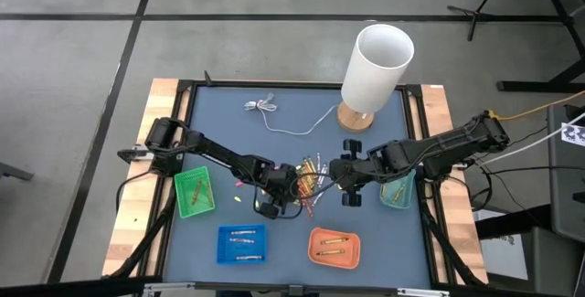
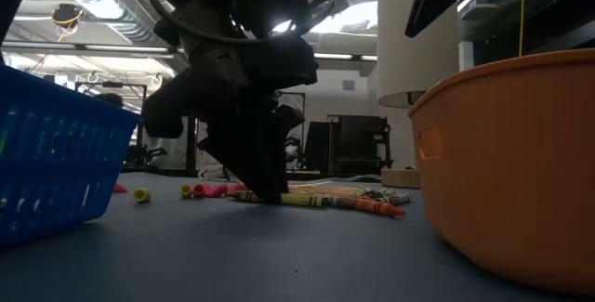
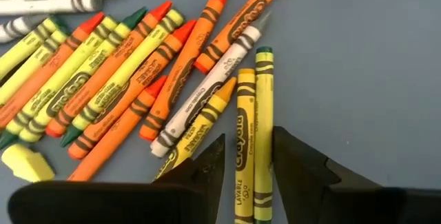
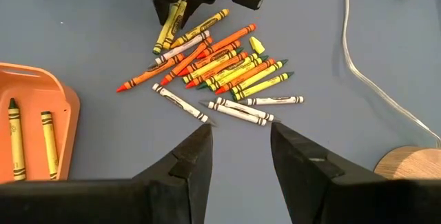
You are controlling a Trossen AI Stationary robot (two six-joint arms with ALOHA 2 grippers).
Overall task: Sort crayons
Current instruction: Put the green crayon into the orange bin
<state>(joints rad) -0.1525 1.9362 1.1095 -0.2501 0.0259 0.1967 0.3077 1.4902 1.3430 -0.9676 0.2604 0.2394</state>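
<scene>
A pile of crayons [image 1: 311, 183] in orange, yellow, yellow-green and white lies flat on the blue mat [image 1: 274, 146] at mid table. My left gripper [image 3: 249, 172] is open and points steeply down at the pile's left edge. Its fingers stand on either side of a yellow crayon [image 3: 244, 148] and a yellow-green crayon [image 3: 264, 114] that lie side by side on the mat. In the low view its fingertips [image 2: 265, 190] reach down to the mat. My right gripper [image 4: 238, 151] hovers open above the pile's right side, near the white crayons [image 4: 241, 110], with nothing between its fingers. My left gripper's fingers come from above and straddle the yellow and the yellow-green crayon, across their length near their middles. One finger [image 3: 293, 162] stands right beside the yellow-green crayon. I cannot tell whether either finger touches a crayon.
A green tray [image 1: 195, 194], a blue tray [image 1: 242, 244], an orange tray [image 1: 334, 247] and a teal tray [image 1: 398, 189] ring the pile. A white lamp [image 1: 375, 59] on a wooden base and a thin white cable [image 1: 274, 114] stand at the far side.
</scene>
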